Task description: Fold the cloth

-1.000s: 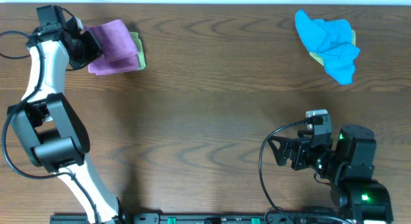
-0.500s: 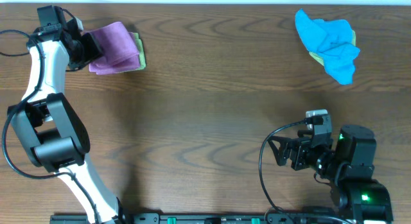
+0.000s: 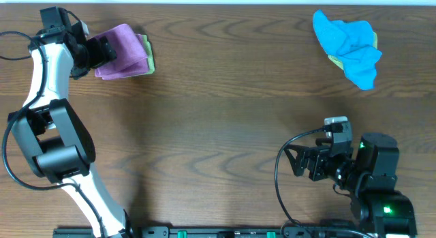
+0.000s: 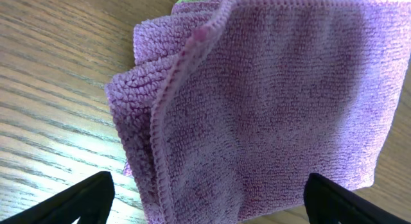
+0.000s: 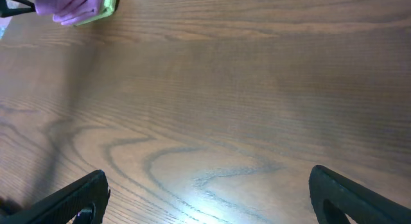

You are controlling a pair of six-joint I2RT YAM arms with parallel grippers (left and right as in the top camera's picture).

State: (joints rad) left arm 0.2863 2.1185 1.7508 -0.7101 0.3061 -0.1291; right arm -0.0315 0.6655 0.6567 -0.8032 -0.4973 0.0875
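A purple cloth (image 3: 124,52) lies folded at the far left of the table, on top of a green cloth (image 3: 145,50). My left gripper (image 3: 97,52) is open at the purple cloth's left edge. In the left wrist view the folded purple cloth (image 4: 270,108) fills the frame, and the left gripper (image 4: 209,199) straddles its near edge with its dark fingertips (image 4: 87,197) wide apart and off the cloth. My right gripper (image 3: 294,163) is open above bare wood at the near right. In its own view the right gripper (image 5: 209,193) holds nothing.
A crumpled blue cloth (image 3: 351,46) lies at the far right on another green cloth (image 3: 334,59). The right wrist view shows the purple cloth (image 5: 69,6) and the green cloth (image 5: 110,3) far off at its top left. Cables trail by the right arm's base.
My left gripper has opened from shut and let go of the purple cloth, which stays folded in place. The right arm has not moved.
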